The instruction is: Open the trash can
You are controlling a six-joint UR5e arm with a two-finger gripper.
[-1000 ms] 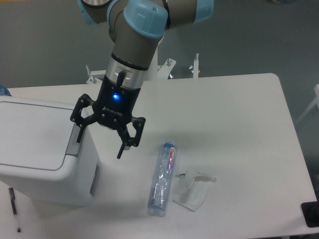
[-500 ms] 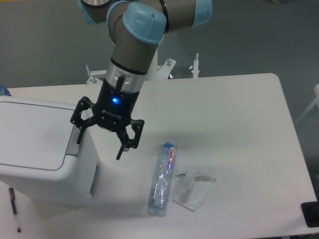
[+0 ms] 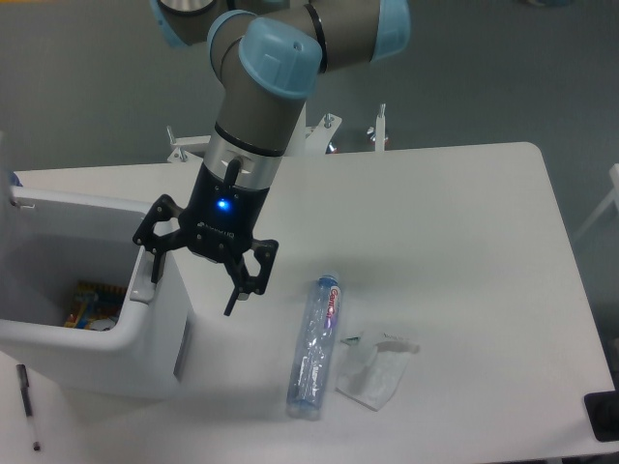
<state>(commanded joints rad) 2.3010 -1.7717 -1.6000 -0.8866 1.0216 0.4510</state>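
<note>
White trash can [image 3: 145, 353] beneath tool [image 3: 193, 280]

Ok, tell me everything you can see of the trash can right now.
The trash can is a boxy white plastic bin with rounded corners at the table's left edge. Its top is open; the lid is mostly out of view. Inside, some colourful rubbish lies at the bottom. A grey push tab sits on its right rim, where one finger of the open gripper appears to press.

One trash can [image 3: 145, 358], one bottle [image 3: 315, 348], one crumpled wrapper [image 3: 375, 371], one pen [image 3: 27, 401].
</note>
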